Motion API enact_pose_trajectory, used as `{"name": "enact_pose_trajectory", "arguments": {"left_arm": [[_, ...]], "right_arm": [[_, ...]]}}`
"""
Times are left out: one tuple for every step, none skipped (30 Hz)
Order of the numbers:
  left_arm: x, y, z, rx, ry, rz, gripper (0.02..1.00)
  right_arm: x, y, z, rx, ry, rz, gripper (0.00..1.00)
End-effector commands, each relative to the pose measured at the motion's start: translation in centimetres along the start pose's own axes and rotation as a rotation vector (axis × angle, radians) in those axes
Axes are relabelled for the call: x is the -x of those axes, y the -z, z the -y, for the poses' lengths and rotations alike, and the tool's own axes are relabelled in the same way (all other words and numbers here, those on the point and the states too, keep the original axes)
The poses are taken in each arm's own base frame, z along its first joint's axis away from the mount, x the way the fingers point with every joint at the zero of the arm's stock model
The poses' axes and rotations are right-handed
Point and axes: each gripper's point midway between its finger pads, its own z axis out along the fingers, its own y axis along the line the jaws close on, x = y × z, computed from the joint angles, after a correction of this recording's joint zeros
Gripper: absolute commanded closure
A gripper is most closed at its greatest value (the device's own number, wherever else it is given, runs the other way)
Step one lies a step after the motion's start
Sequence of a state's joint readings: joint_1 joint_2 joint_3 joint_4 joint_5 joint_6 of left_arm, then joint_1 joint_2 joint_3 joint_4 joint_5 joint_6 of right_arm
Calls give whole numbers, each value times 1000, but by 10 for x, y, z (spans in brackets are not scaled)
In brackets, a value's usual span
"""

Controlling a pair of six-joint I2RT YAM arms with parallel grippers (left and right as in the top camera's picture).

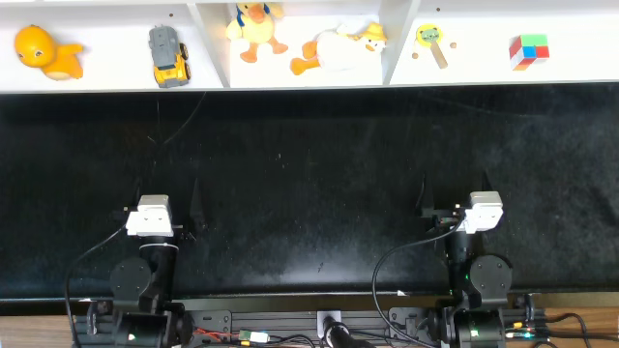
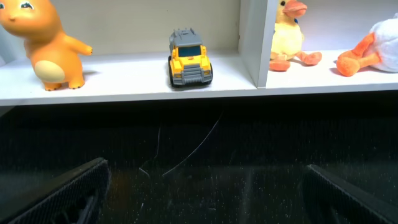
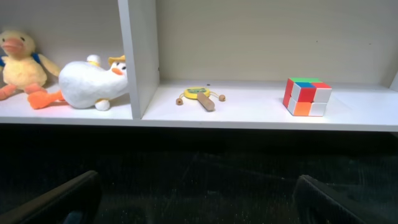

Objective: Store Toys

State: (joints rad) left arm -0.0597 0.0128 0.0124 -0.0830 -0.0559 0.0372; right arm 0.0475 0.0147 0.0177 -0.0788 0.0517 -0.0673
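Observation:
Every toy stands in the white shelf [image 1: 309,89] along the table's far edge. The left bay holds an orange dinosaur figure [image 1: 46,50] [image 2: 46,43] and a yellow toy truck [image 1: 168,56] [image 2: 189,57]. In the middle bay are a yellow duck plush [image 1: 256,29] [image 2: 289,34] [image 3: 22,62] and a white goose plush [image 1: 338,48] [image 3: 93,84]. A small wooden rattle [image 1: 431,43] [image 3: 200,97] and a colour cube [image 1: 528,51] [image 3: 306,96] sit in the right bay. My left gripper [image 1: 166,198] [image 2: 205,205] and right gripper [image 1: 455,193] [image 3: 199,208] are low over the black mat near their bases. Both are open and hold nothing.
The black mat [image 1: 309,184] stretches bare between the grippers and the shelf. White dividers [image 1: 211,43] [image 1: 398,43] separate the bays. Cables and electronics run along the front edge [image 1: 319,333].

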Motion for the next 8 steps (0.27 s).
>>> {"name": "enact_pose_trajectory", "arguments": {"left_arm": [[0, 0, 3, -14, -23, 6, 20], [0, 0, 3, -14, -23, 6, 23], [0, 0, 3, -14, -23, 6, 20], [0, 0, 3, -14, -23, 6, 20], [0, 0, 3, -14, -23, 6, 20], [0, 0, 3, -14, -23, 6, 20], [0, 0, 3, -14, -23, 6, 20], [0, 0, 3, -14, -23, 6, 20]], "right_arm": [[-3, 0, -2, 12, 4, 1, 7], [-3, 0, -2, 12, 4, 1, 5], [-3, 0, -2, 12, 4, 1, 5], [-3, 0, -2, 12, 4, 1, 3], [-3, 0, -2, 12, 4, 1, 5], [-3, 0, -2, 12, 4, 1, 3], [-3, 0, -2, 12, 4, 1, 5], [-3, 0, -2, 12, 4, 2, 7]]}}
